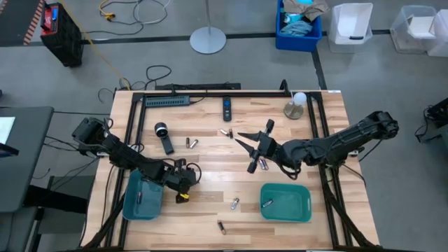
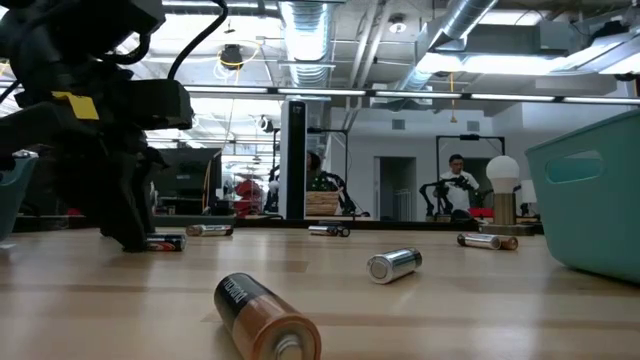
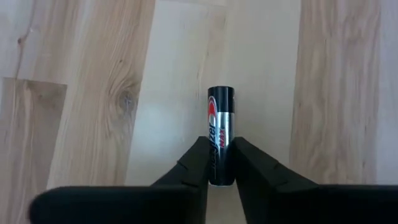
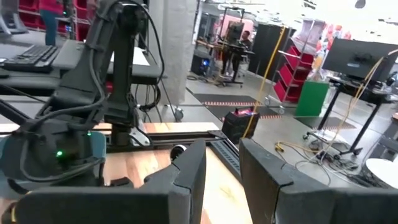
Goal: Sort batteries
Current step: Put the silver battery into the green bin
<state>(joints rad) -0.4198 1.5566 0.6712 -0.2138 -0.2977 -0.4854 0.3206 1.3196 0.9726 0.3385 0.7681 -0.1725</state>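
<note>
Several small batteries lie scattered on the wooden table: three pairs, a single one point(image 1: 235, 204), and a black-and-copper one point(image 2: 265, 318) close to the low camera. My left gripper point(image 1: 183, 187) stands beside the left teal tray point(image 1: 143, 199) and is shut on a silver-and-black battery point(image 3: 221, 124). My right gripper point(image 1: 247, 151) is open above mid-table, near a battery point(image 1: 263, 163). In its wrist view the right gripper point(image 4: 222, 158) has nothing between its fingers. Another battery point(image 1: 267, 204) lies in the right teal tray point(image 1: 287, 201). My left gripper pinches the battery between its two fingers point(image 3: 198, 163), one on each long side, at the half nearer the wrist point(image 3: 221, 163). The fingers come from above, pointing down. The battery lies flat on the table, its free end point(image 2: 168, 242) sticking out past the fingers.
A black remote point(image 1: 227, 107), a stick with a round knob point(image 1: 163, 136), a power strip point(image 1: 166, 101) and a white bulb on a round base sit toward the far edge. Black rails point(image 1: 316, 126) run along the table's sides. A loose battery and my left gripper with its battery are between the two trays.
</note>
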